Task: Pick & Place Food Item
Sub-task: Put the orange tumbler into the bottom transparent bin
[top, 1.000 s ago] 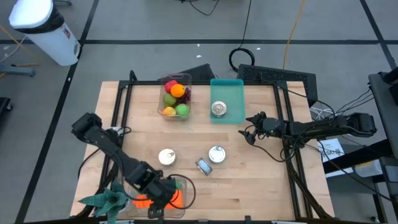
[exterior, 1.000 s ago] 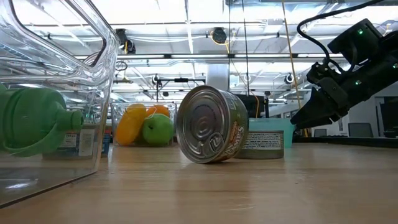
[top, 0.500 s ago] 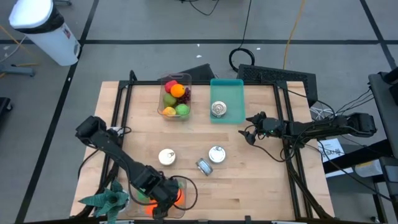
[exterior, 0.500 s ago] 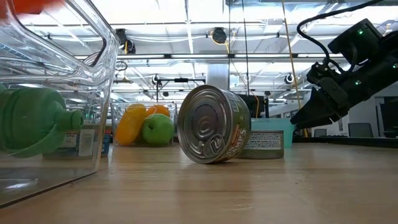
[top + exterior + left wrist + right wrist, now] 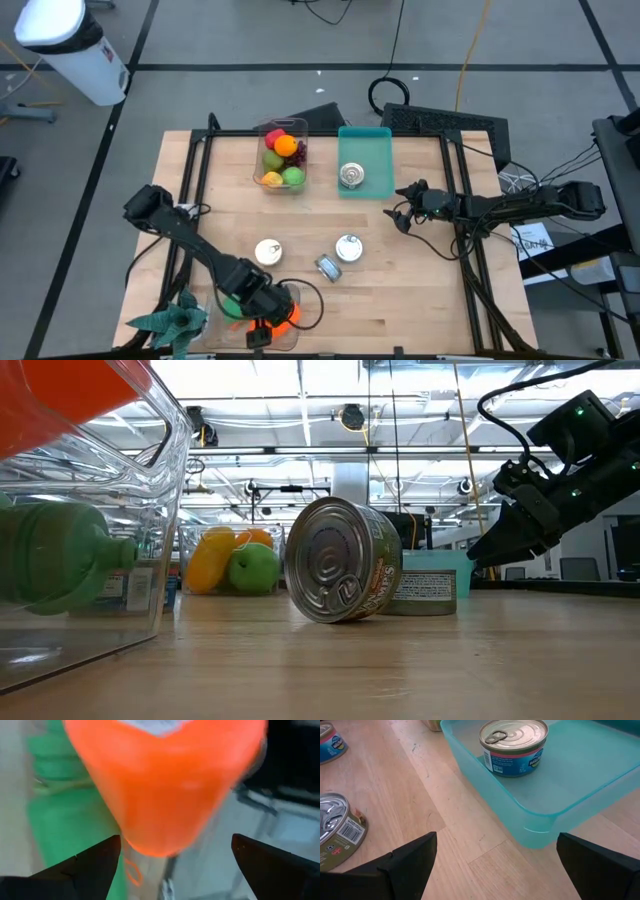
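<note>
Left end effector (image 5: 170, 865) wide open over clear bin (image 5: 285, 330), orange bottle released, nothing held. Lift straight up, avoiding rim. Right end effector (image 5: 490, 870) open, empty.

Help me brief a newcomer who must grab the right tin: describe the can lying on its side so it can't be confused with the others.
Start at the wooden table and find the teal tray at its far edge. Nearer than the tray, three cans sit mid-table. The tipped can is the one nearest the table's front edge: it alone lies on its side, with a greenish-gold label, while the can in the tray and its two neighbours stand upright.
</note>
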### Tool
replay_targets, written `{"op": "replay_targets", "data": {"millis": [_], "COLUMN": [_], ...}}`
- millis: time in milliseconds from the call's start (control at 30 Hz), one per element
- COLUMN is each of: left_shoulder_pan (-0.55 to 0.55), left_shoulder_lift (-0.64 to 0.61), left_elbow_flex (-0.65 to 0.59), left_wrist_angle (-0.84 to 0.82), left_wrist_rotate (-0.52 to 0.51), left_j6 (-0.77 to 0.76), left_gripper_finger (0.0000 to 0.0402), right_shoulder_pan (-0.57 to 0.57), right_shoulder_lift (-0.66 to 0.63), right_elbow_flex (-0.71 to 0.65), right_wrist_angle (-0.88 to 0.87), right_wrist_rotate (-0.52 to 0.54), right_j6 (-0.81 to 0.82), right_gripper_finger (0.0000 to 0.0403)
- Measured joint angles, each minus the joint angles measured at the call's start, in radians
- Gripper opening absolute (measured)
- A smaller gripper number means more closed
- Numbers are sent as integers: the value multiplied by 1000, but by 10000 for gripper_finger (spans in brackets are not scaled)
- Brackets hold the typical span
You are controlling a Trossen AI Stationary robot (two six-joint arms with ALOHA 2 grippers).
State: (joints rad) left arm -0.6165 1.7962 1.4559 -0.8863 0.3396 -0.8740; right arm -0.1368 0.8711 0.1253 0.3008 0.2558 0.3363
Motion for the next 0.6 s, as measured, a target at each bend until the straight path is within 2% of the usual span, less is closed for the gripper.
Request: {"op": "replay_targets", "data": {"millis": [67,167,267,433,600], "left_shoulder_pan": [18,36,50,75,86], "left_shoulder_lift": [-6,-31,-72,-161,-200], "left_elbow_flex": [0,0,0,0,0], "left_wrist_angle": [0,16,17,54,238], "left_wrist_rotate": [59,45,-28,-237,-286], "left_j6": [21,33,66,87,161], "left_gripper_finger": [390,390,390,390,390], "right_shoulder_pan": [0,0,0,0,0], "right_shoulder_lift": [0,0,0,0,0], "right_elbow_flex": [0,0,0,0,0], "right_wrist_angle": [0,0,-2,-10,-13], "right_wrist_rotate": [0,0,0,0,0], "right_j6": [0,0,0,0,0], "right_gripper_finger": [393,393,393,393,393]}}
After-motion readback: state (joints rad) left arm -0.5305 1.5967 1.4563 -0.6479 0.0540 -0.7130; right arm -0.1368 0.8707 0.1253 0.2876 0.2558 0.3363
